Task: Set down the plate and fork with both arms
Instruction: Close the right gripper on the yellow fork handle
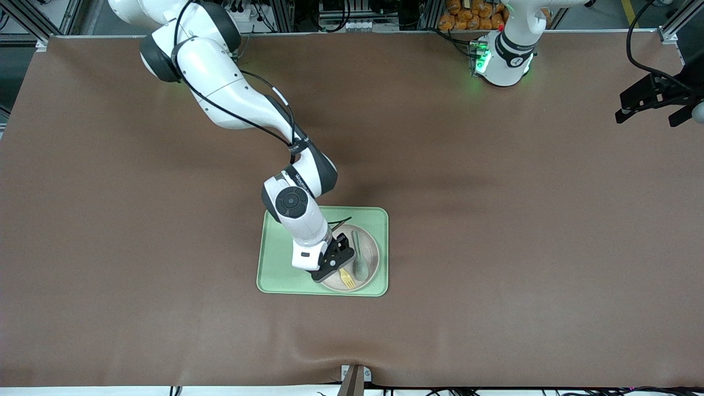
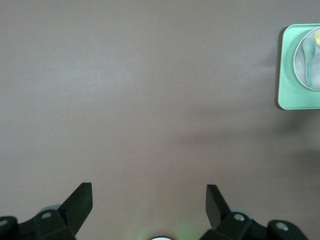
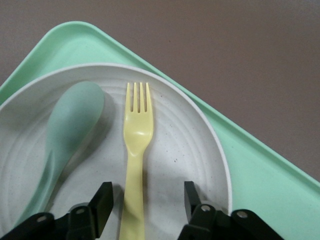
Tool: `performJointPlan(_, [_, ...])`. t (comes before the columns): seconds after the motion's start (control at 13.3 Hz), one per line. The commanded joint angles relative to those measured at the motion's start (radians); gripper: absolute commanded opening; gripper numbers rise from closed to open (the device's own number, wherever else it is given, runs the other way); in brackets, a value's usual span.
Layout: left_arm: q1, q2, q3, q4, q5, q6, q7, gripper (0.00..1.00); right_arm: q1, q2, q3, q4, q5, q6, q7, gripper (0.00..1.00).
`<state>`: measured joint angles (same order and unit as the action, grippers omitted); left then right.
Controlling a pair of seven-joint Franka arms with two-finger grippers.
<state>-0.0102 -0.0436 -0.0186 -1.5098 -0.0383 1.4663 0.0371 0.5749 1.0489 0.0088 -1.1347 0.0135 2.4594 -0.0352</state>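
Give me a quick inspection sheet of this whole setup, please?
Surface: brown table.
Job's things: plate on green tray; fork lies on plate.
Clutter: spoon beside fork on plate.
Grippers: right end effector low over plate, fingers open astride fork handle; left end effector open over bare table, waiting.
Cables: black cable along right arm.
Surroundings: frames and orange items at the table's edge by the arms' bases.
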Motion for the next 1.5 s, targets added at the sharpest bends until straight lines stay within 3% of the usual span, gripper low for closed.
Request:
performJointPlan(0.0, [0.002,0.01,0.003,-0.004,-0.014,0.02,0.009,1.0,0.028,0.025,-0.023,0.042,-0.026,0.001,0.053,0.55])
performJointPlan(0.3, [-0.004,-0.013,0.0,-0.006,-0.014,0.012,0.009,1.0,0.062,0.042,-0.056,0.042,-0.032,0.012,0.057,0.54])
performJointPlan(0.45, [-0.002,-0.013,-0.009,-0.009,-0.012,0.009,0.009,1.0,0.057,0.045,-0.058,0.042,-0.033,0.013,0.052,0.35])
performJointPlan(0.6, [-0.002,-0.013,-0.009,-0.009,-0.012,0.005,0.009,1.0,0.056,0.043,-0.058,0.042,-0.032,0.013,0.058,0.05])
performJointPlan(1.12, [-0.004,-0.013,-0.021,-0.006,-0.011,0.005,0.009,1.0,0.054,0.02,-0.055,0.049,-0.024,-0.011,0.096,0.0])
performJointPlan(1.42, [-0.004,-0.01,-0.023,-0.006,-0.011,0.008,0.009,1.0,0.053,0.002,-0.047,0.056,-0.02,-0.101,0.1,0.0])
